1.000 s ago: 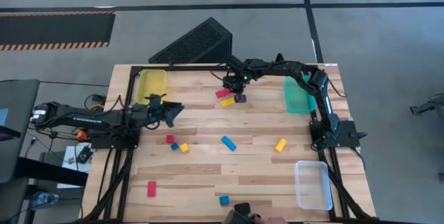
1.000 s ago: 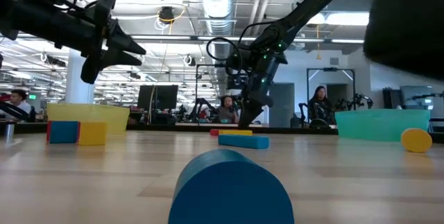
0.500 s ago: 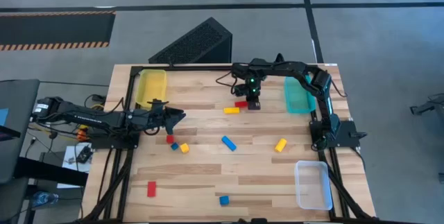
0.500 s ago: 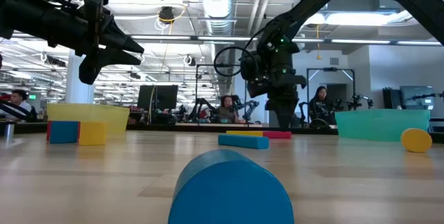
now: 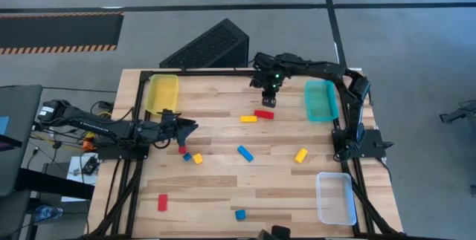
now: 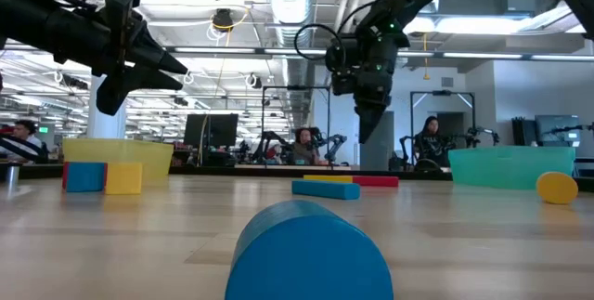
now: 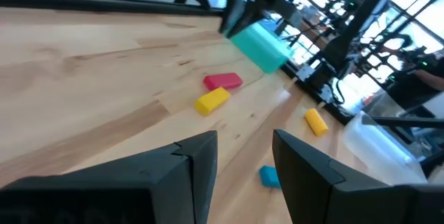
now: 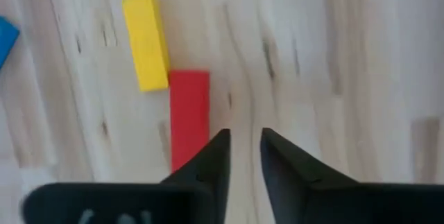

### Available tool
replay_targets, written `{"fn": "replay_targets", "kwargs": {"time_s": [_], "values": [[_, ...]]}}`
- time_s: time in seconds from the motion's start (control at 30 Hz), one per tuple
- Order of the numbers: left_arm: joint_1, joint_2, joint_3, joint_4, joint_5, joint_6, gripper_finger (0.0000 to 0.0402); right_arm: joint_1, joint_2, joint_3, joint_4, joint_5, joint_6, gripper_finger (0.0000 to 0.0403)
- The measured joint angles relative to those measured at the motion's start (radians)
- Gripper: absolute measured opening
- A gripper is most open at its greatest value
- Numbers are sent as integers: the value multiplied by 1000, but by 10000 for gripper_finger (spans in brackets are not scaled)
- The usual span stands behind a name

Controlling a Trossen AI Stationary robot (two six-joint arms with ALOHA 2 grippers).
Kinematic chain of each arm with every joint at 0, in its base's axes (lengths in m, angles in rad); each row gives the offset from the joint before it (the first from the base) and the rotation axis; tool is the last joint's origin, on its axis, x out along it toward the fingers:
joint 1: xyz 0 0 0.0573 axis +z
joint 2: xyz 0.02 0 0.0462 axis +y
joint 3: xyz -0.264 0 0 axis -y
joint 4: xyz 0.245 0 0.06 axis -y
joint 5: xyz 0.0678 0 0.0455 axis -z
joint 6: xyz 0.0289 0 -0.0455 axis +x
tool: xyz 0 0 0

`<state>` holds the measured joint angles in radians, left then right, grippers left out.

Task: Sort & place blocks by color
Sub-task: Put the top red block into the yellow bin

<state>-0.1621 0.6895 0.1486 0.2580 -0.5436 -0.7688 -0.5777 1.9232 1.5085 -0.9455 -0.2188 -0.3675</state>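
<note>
Blocks lie scattered on the plank table (image 5: 223,188); a red bar (image 5: 264,114) touches a yellow bar (image 5: 248,118) far centre. Right gripper (image 5: 268,102) hovers above them, slightly parted, empty (left gripper (image 5: 192,126) likewise, at left).

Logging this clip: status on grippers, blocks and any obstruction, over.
Right gripper open, empty, raised above the red bar. Left gripper open, empty, near the red cube. Red bar lies by the yellow bar, outside trays. Nothing in the way.
</note>
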Motion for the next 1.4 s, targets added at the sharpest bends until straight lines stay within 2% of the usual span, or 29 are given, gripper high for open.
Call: {"fn": "replay_targets", "kwargs": {"time_s": [0.13, 0.3, 0.63, 0.77, 0.87, 0.93, 1.13, 1.27, 1.4], "values": [[-2, 0, 0, -66, -34, -59, 128, 20, 0, -47, 34, 25, 12, 150], [-2, 0, 0, -127, -39, -128, 128, 57, 0, -134, 69, 68, 56, 176], [-2, 0, 0, -164, -51, -133, 128, 114, 0, -282, 231, 71, 75, 247], [-2, 0, 0, -190, -54, -133, 128, 133, -8, -335, 309, 148, 105, 261], [-2, 0, 0, -229, -57, -149, 129, 147, -9, -358, 339, 188, 136, 251], [-2, 0, 0, -256, -59, -159, 133, 153, -8, -361, 351, 196, 154, 230], [-2, 0, -1, -345, -73, -238, 155, 162, -8, -363, 375, 209, 216, 117], [-2, 0, -1, -344, -80, -268, 178, 169, -15, -362, 382, 215, 269, 111], [-2, 0, -1, -343, -91, -364, 198, 186, -64, -371, 405, 284, 280, 111]]}}
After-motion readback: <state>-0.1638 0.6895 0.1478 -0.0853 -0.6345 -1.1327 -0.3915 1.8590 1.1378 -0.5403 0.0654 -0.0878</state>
